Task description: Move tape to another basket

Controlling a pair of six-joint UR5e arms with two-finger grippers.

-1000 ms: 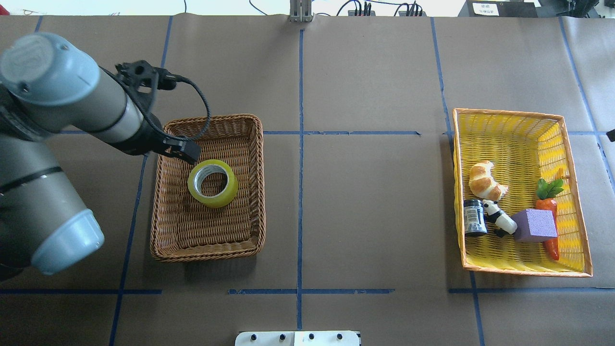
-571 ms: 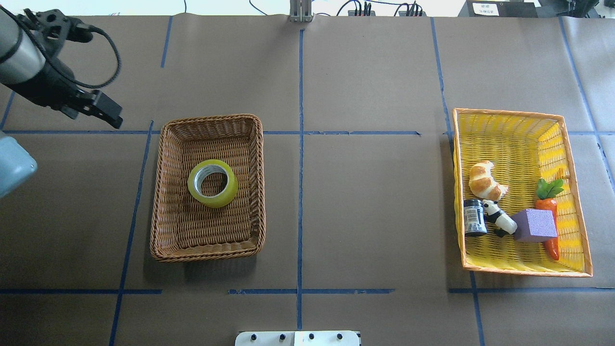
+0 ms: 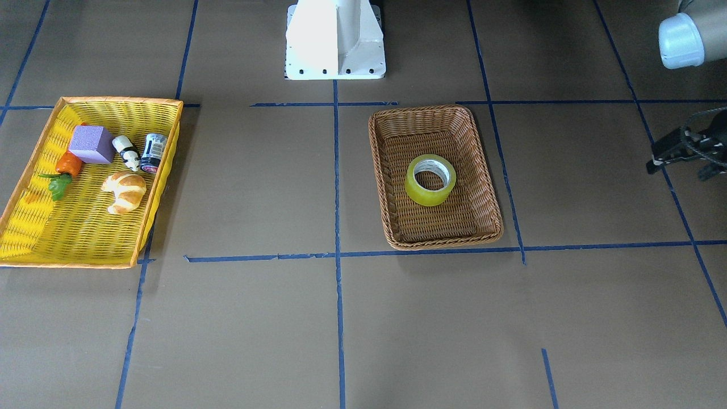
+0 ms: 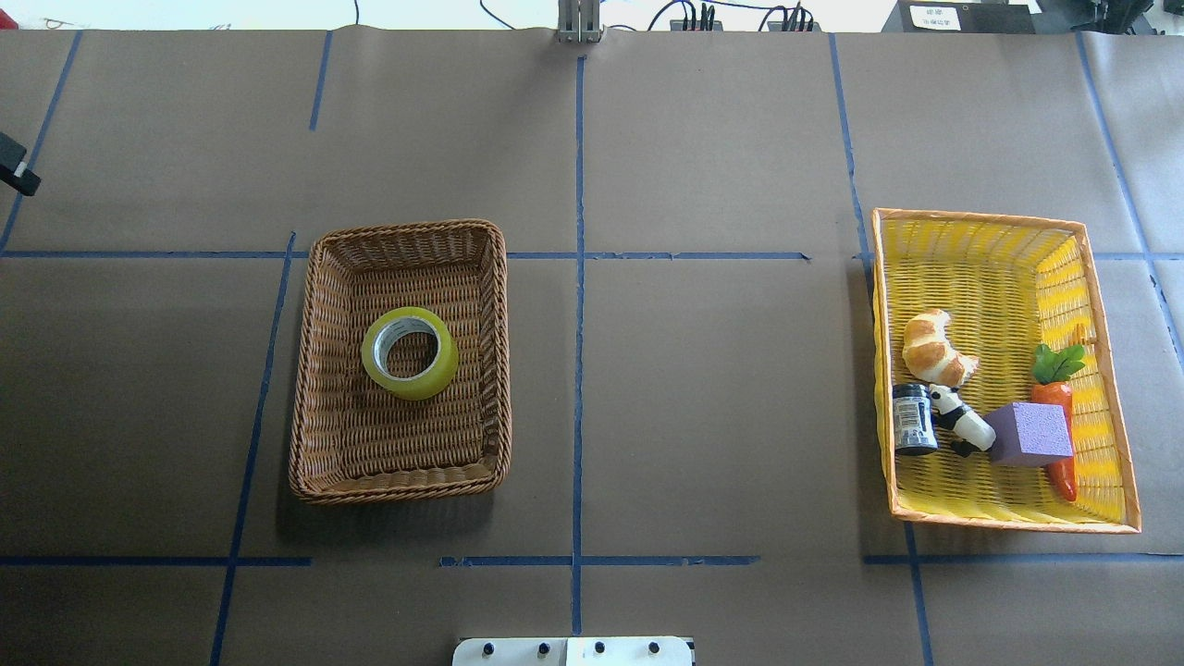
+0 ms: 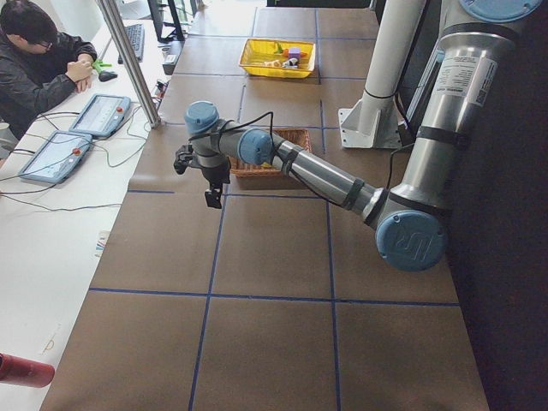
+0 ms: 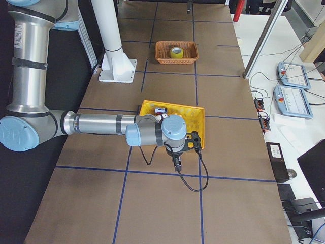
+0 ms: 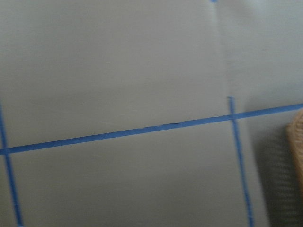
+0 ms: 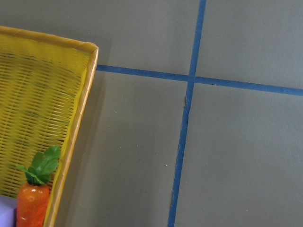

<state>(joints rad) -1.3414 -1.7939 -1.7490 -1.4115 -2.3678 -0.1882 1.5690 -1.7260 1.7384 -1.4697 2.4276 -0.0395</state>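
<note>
The tape [image 4: 421, 384] is laid flat at the middle of the wicker basket [image 4: 314, 370]. The left gripper [image 4: 20, 176] is seen well apart at the basket's 10 o'clock, with nothing visibly held. The right gripper [image 6: 176, 163] is held beside the yellow tray [image 4: 980, 231], at the basket's 3 o'clock. Both grippers are wide open.

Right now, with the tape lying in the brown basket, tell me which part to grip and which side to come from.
Come straight down. The tape lies flat near the middle of the basket, hole up, clear of the walls. Pinch its ring wall, from inside the hole to outside; the basket's walls would likely block a sideways approach.
</note>
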